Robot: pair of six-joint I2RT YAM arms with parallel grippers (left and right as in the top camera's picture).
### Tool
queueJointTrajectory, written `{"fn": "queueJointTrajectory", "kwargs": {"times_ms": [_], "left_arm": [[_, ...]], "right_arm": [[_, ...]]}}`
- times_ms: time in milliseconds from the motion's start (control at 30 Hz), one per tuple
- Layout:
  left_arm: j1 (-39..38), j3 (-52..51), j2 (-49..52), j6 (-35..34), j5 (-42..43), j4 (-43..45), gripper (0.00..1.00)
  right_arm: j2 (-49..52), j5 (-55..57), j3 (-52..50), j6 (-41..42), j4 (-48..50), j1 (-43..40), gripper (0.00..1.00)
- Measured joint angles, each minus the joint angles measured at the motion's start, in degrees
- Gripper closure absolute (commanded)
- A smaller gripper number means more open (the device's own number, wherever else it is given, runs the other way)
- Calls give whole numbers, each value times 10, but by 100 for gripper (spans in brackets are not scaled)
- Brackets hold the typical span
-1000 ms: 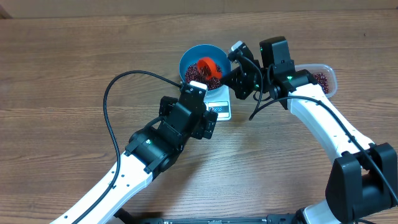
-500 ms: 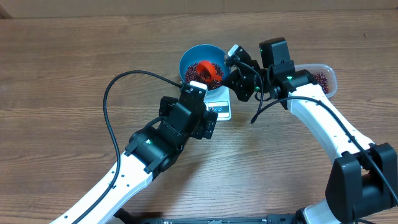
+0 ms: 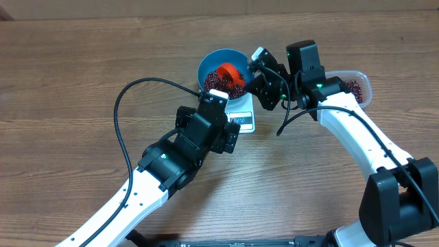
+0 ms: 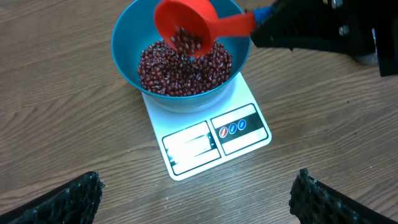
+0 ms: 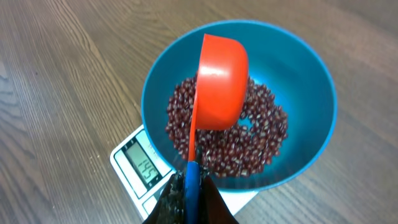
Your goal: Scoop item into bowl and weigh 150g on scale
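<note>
My right gripper [image 5: 189, 198] clamps the handle of the orange-red scoop [image 5: 221, 78], tilted over red-brown beans [image 5: 264, 140] in the blue bowl [image 5: 314, 93] on the white scale [image 5: 129, 157]; my left gripper [image 4: 199, 199] hangs wide open nearby.

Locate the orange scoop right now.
Overhead view: the orange scoop hangs tilted above the blue bowl on the white scale, far centre of the table, its handle clamped in the right gripper reaching in from the right side.

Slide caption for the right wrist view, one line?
Right gripper holds the orange-red scoop on its side over the beans in the blue bowl, which sits on the white scale.
</note>
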Motion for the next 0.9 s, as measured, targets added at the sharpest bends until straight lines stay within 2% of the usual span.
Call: {"fn": "queueJointTrajectory", "kwargs": {"times_ms": [700,900], "left_arm": [[0,0,0,0,0,0,0],[0,0,0,0,0,0,0]], "right_arm": [[0,43,0,0,-13,-3,96],[0,45,0,0,12,-3,96]]}}
